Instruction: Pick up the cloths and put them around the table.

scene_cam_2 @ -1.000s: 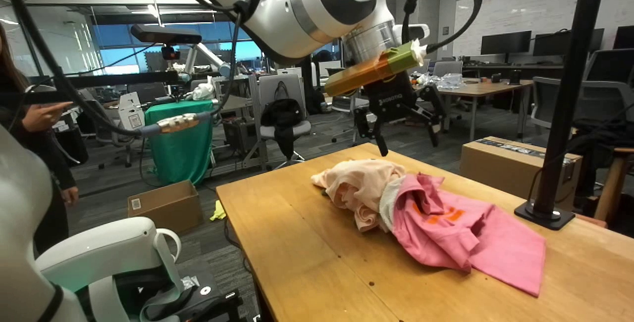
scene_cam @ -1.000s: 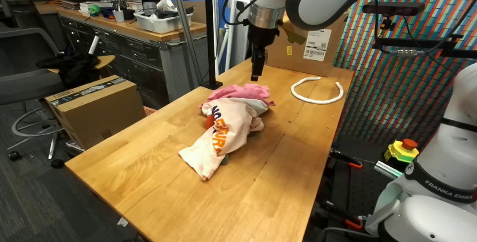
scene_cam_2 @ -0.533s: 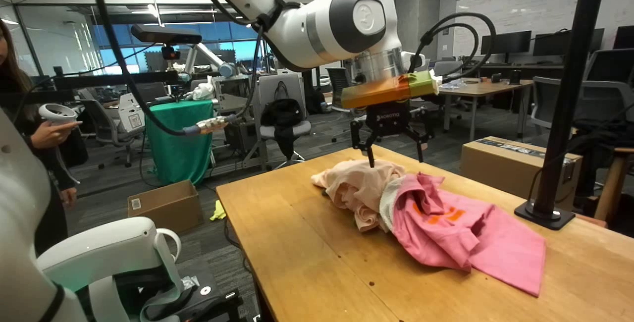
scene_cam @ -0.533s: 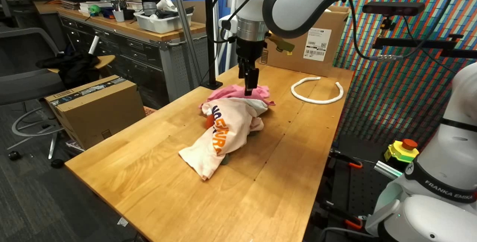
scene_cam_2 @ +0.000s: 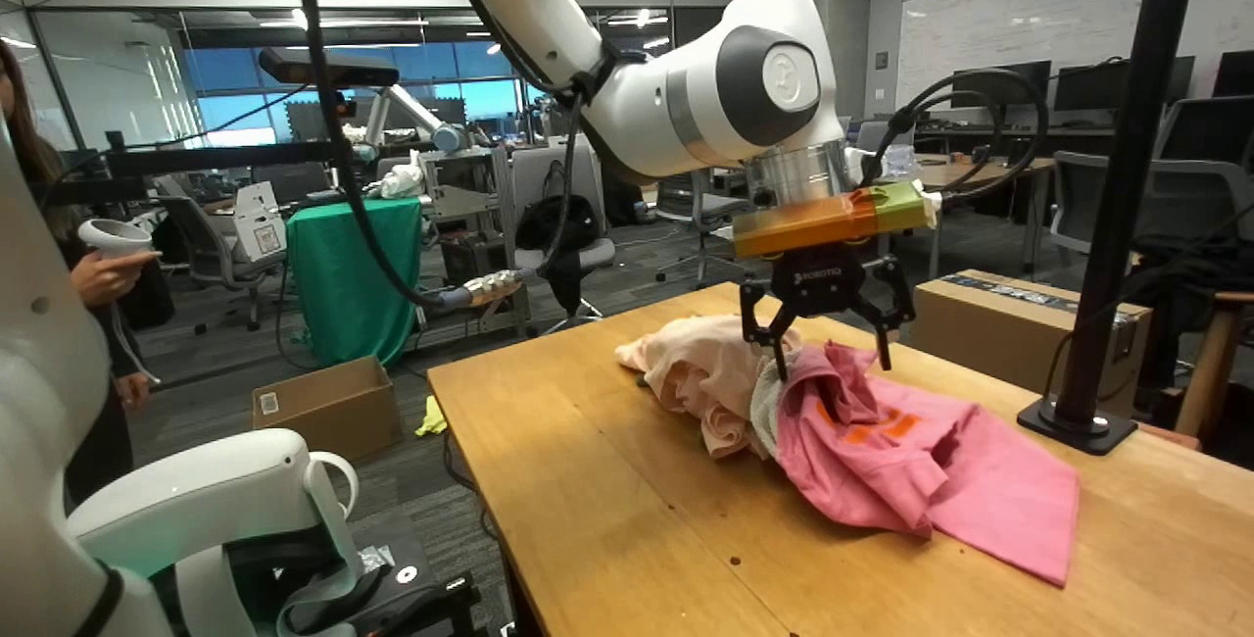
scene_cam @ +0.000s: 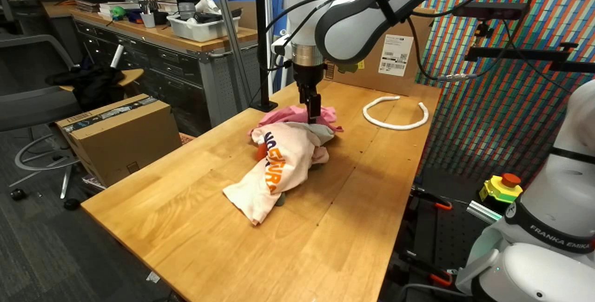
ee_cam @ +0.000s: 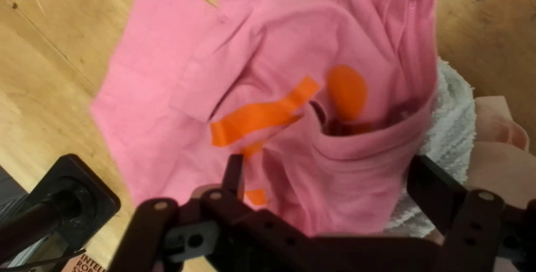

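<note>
Cloths (scene_cam_2: 833, 461) lie in one heap on the table (scene_cam: 353, 241): a pink cloth (ee_cam: 276, 67) at one end, a peach cloth (scene_cam: 297, 153) at the other, and a rough, off-white cloth (ee_cam: 452, 113) between them. With none set apart from the heap, I judge that I am at the first pick, lining up on the pink one. My gripper (scene_cam_2: 834, 372) points down over the place where pink meets off-white, its fingers spread well apart, nothing gripped between them. In the wrist view one finger lies over the pink fabric and the other over the border with the off-white cloth; whether either tip brushes fabric I can't make out. The next move, I think, calls for a short drop so that a pink fold rises between the fingers, then a firm squeeze and a lift. I would favour the pink side, or the off-white cloth may come along. After that, the pink cloth needs a spot of its own on the table.
</note>
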